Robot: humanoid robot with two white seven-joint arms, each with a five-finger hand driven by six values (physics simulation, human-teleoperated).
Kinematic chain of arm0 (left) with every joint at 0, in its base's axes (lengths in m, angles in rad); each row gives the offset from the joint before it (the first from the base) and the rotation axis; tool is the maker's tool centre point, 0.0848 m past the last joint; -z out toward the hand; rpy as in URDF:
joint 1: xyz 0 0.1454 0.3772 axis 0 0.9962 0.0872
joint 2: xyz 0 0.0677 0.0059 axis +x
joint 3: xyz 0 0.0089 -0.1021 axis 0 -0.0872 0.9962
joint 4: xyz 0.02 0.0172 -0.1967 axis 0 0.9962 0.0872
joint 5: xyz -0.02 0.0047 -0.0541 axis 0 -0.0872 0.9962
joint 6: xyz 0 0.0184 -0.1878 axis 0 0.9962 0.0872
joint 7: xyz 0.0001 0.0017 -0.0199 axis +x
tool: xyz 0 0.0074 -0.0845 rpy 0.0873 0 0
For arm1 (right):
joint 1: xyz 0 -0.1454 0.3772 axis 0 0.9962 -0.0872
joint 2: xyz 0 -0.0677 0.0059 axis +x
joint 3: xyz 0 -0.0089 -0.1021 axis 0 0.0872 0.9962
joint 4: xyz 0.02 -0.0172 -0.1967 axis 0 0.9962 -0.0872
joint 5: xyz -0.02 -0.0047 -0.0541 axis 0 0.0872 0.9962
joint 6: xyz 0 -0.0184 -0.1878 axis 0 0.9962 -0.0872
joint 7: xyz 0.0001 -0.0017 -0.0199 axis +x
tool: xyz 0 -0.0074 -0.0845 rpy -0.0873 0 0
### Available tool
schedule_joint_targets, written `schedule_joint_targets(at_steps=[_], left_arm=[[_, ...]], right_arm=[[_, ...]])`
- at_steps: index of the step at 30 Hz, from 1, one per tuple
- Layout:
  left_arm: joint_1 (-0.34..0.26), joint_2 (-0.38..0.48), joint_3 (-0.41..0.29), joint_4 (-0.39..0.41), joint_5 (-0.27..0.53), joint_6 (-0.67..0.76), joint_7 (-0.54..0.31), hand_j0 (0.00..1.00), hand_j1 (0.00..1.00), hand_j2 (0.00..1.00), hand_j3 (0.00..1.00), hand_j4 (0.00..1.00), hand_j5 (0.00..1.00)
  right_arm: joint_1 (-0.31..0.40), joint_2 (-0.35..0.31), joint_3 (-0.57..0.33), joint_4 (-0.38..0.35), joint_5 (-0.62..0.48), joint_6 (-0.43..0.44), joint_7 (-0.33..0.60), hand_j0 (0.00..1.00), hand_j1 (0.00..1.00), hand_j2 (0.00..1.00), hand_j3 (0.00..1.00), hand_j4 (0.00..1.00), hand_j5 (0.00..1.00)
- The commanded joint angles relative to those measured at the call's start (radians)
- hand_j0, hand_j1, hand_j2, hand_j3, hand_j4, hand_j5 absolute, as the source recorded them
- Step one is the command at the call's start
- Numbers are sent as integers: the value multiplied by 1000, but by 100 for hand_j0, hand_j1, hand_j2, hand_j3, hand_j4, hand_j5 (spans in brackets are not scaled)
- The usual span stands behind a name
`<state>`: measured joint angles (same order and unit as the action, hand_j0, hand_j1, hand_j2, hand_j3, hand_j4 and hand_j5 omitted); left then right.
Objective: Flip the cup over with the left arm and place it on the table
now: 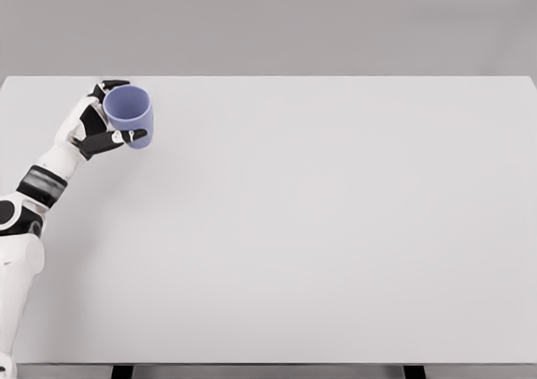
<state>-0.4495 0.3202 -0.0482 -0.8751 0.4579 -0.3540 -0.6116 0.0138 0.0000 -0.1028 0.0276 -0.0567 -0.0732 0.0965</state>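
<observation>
A lavender-blue cup [130, 116] is at the far left of the white table [319, 228], its mouth facing up and slightly toward me. My left hand [107, 115] is wrapped around it from the left, with the thumb across the front and a finger over the far rim. Whether the cup's base touches the table or hangs just above it cannot be made out. The left arm comes in from the lower left corner.
The table's far edge runs just behind the cup, and its left edge lies close beside my left forearm [46, 178]. Two dark table supports [122, 371] show below the front edge.
</observation>
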Motion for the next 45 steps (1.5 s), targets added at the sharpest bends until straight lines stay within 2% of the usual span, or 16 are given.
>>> schedule_joint_targets(at_steps=[1, 9, 20, 21, 24, 33, 36, 37, 45], left_arm=[[0, -4, 4, 21, 15, 4, 1, 37, 37, 37, 37, 37, 37], [20, -13, 16, 24, 53, 20, 1, 38, 38, 38, 38, 38, 38], [37, -13, 15, 25, 54, 20, 1, 42, 42, 42, 42, 42, 42], [37, -13, 16, 25, 54, 20, 1, 44, 44, 44, 44, 44, 44], [40, -13, 15, 24, 51, 18, 1, 63, 63, 63, 63, 63, 63], [46, -13, 13, 22, 50, 10, 1, 86, 86, 86, 86, 86, 86], [48, -13, 13, 19, 50, 7, 1, 89, 89, 89, 89, 89, 89], [54, -13, 13, 15, 50, 7, 1, 94, 94, 94, 94, 94, 94], [54, -13, 13, 13, 51, 7, 1, 99, 99, 99, 99, 99, 99]], right_arm=[[0, 0, 0, 0, 0, 0, 0, 100, 100, 100, 100, 100, 100], [0, 0, 0, 0, 0, 0, 0, 100, 100, 100, 100, 100, 100], [0, 0, 0, 0, 0, 0, 0, 100, 100, 100, 100, 100, 100], [0, 0, 0, 0, 0, 0, 0, 100, 100, 100, 100, 100, 100], [0, 0, -2, 0, 0, 0, 0, 100, 100, 100, 100, 100, 100], [0, 0, -2, 0, 0, 1, 0, 100, 100, 100, 100, 100, 100], [0, 0, 0, 0, 0, 1, 0, 100, 100, 100, 100, 100, 100], [0, 0, 0, 0, 0, 1, 0, 100, 100, 100, 100, 100, 100], [0, 0, 0, 0, 0, 1, 0, 100, 100, 100, 100, 100, 100]])
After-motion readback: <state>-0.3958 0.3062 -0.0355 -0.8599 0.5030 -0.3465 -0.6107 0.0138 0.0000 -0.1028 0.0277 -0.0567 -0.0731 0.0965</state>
